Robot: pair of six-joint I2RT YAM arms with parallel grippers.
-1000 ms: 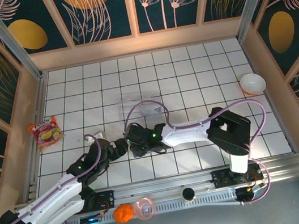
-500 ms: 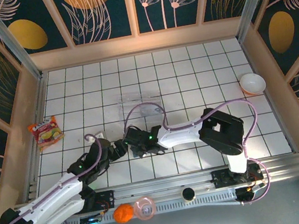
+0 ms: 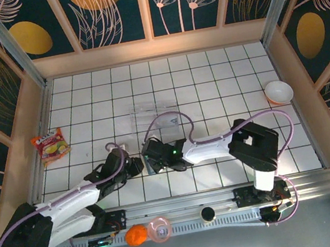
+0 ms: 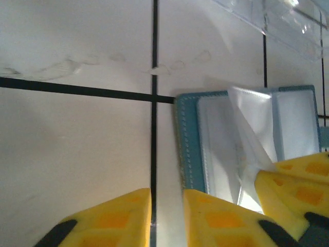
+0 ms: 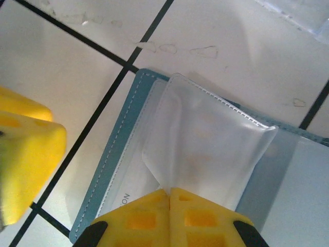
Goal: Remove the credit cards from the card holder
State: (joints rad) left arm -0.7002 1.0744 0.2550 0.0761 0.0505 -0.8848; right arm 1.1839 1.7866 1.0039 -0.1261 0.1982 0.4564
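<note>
Directly ahead of the right claw point(image 5: 169, 198), the teal-blue folding card holder point(image 5: 115, 144) lay open on the white tiled table point(image 3: 208, 78). The claw was clenched on the near edge of a translucent stitched plastic sleeve point(image 5: 211, 139), which it held raised off the holder. Beneath the sleeve, just left of the fingertips, a pale whitish-grey credit card point(image 5: 131, 177) appeared to sit in its pocket.

Beside the right claw, to its left, the left claw point(image 4: 167, 194) had its jaws narrowly apart. They gripped nothing, and one pad overlapped the holder's corner.

Hazards, as judged:
- A pull on the sleeve could lift the whole holder, because nothing visibly pinned it.
- The thin sleeve could slip free or tear at its stitching.
- The claws stood close together, so a sideways move risked contact.

A clear rectangular plastic tray point(image 3: 154, 114) lay beyond both claws, apart from the holder and blocking nothing. A red snack packet point(image 3: 50, 146) lay well left of the left claw. A white bowl point(image 3: 278, 92) lay well right of the right claw.
</note>
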